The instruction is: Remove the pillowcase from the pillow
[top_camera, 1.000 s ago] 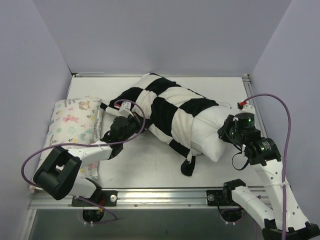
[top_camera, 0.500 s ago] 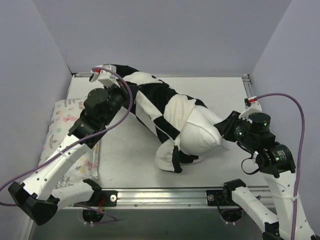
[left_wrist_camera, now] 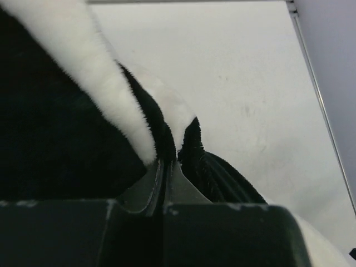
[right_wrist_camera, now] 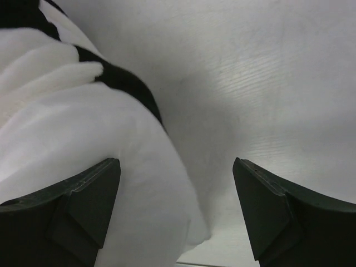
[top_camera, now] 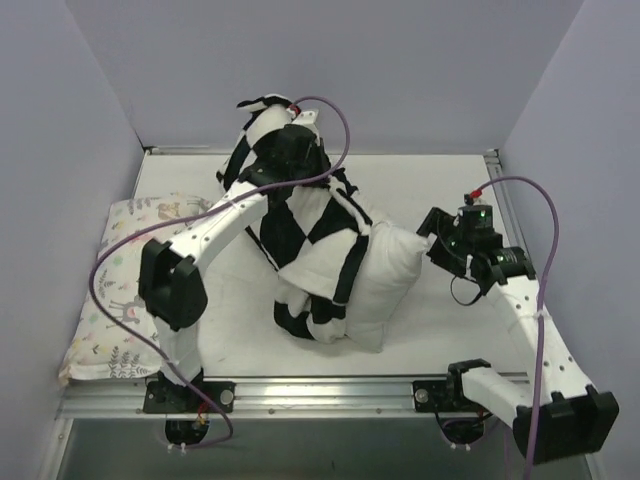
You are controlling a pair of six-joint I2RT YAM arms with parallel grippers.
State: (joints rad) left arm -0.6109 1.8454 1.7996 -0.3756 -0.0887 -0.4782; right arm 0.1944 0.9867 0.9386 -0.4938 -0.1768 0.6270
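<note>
The checkerboard pillowcase (top_camera: 300,225) hangs in a tall bunch over the middle of the table, pulled up from its top. My left gripper (top_camera: 268,112) is raised near the back wall and shut on a fold of that fabric. In the left wrist view the black-and-white pillowcase (left_wrist_camera: 67,128) is pinched between the left gripper (left_wrist_camera: 166,164) jaws. The plain white pillow (top_camera: 385,280) bulges out of the case at the lower right. My right gripper (top_camera: 430,243) stands open just right of it. In the right wrist view the pillow (right_wrist_camera: 111,167) lies by the left finger (right_wrist_camera: 83,194) of the open right gripper (right_wrist_camera: 175,183), ungripped.
A smaller floral-print pillow (top_camera: 130,270) lies along the table's left side. Purple walls close the table at the left, back and right. A metal rail (top_camera: 330,390) runs along the near edge, with the arm bases on it.
The left arm has swung up and toward the back middle, hauling the pillowcase upright. The right gripper has let go of the pillow's end and opened, shifting slightly to the left.
</note>
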